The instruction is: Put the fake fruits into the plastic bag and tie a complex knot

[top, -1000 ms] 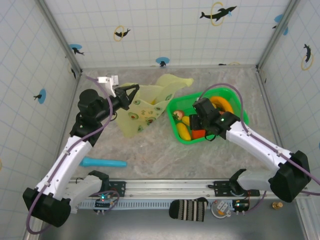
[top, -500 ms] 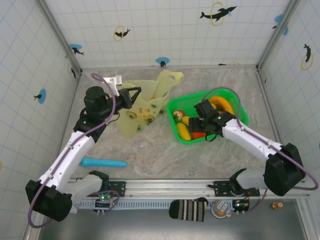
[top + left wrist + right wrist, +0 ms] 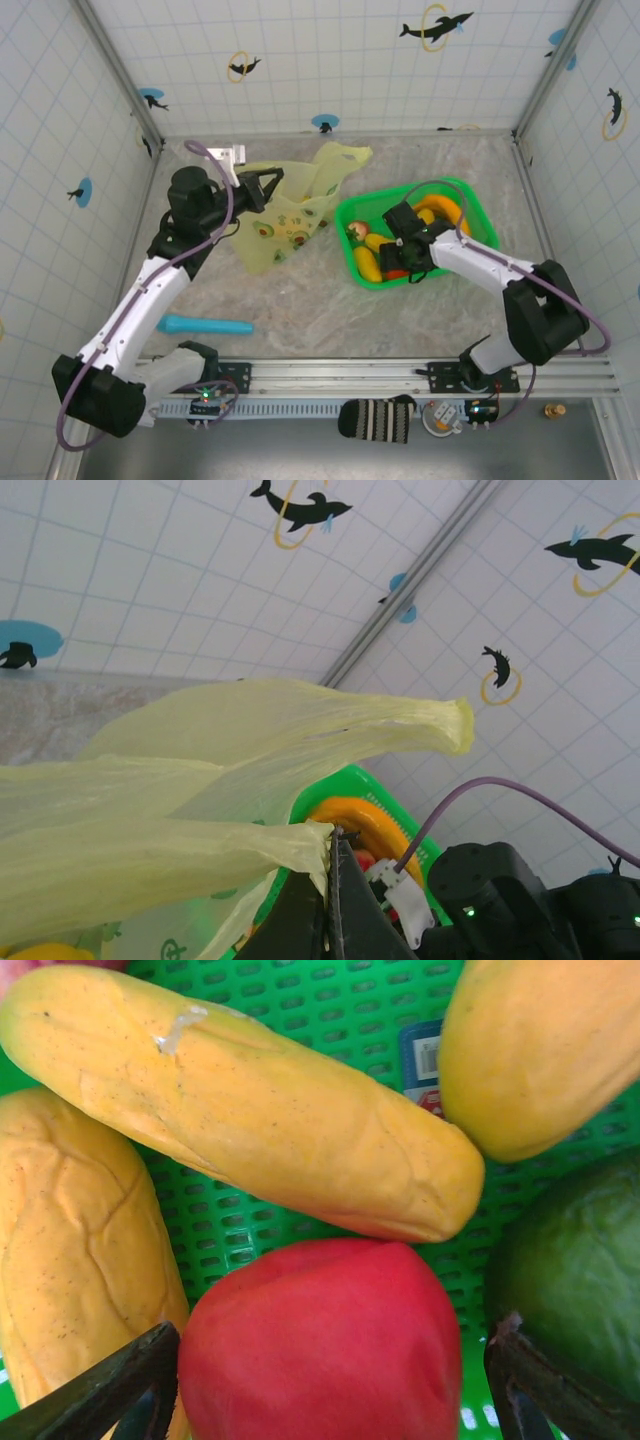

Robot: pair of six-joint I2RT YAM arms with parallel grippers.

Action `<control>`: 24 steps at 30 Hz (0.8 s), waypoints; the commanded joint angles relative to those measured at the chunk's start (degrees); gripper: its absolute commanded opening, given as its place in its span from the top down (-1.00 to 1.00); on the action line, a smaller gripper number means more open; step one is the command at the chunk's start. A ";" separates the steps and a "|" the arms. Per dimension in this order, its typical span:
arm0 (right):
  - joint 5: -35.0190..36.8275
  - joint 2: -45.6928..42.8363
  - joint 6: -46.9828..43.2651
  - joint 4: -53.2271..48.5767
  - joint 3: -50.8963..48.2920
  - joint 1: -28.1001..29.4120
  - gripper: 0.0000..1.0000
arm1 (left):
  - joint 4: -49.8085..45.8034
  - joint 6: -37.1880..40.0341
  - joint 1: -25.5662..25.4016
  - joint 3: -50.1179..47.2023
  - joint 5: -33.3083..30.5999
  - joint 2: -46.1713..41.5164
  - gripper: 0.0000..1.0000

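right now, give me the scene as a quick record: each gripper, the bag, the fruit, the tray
left gripper: shut on a handle of the plastic bag
right gripper: open, a finger each side of the red fruit
other fruit: yellow fruits and a green fruit beside it in the green tray
teal stick: on the table by the left arm
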 commanded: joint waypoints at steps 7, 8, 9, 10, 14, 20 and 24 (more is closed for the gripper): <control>1.23 6.93 -3.00 -4.08 4.18 -0.62 -0.42 | 8.16 -0.30 -0.41 -6.99 -1.36 -7.11 1.00; 1.32 6.33 -3.28 -3.64 4.20 -0.62 -0.40 | 7.49 0.06 -0.37 -6.48 -1.02 -7.08 1.00; 1.59 5.55 -3.43 -3.15 4.25 -0.62 -0.38 | 7.22 0.31 -0.39 -6.24 -0.83 -7.11 1.00; 2.08 4.82 -3.43 -2.87 4.36 -0.71 -0.35 | 7.14 0.68 -0.39 -6.20 -0.73 -7.19 1.00; 2.67 1.78 -3.78 -2.52 4.90 -1.26 -0.24 | 5.76 2.36 -0.39 -6.31 -0.72 -7.42 1.00; 2.03 -1.59 -3.91 -3.47 6.52 -3.42 -0.24 | 5.52 3.11 -0.73 -6.20 -0.12 -6.86 1.00; -1.41 -5.69 -4.32 -2.28 7.43 -4.78 -0.25 | 5.16 3.58 -0.89 -5.96 -0.37 -6.47 1.00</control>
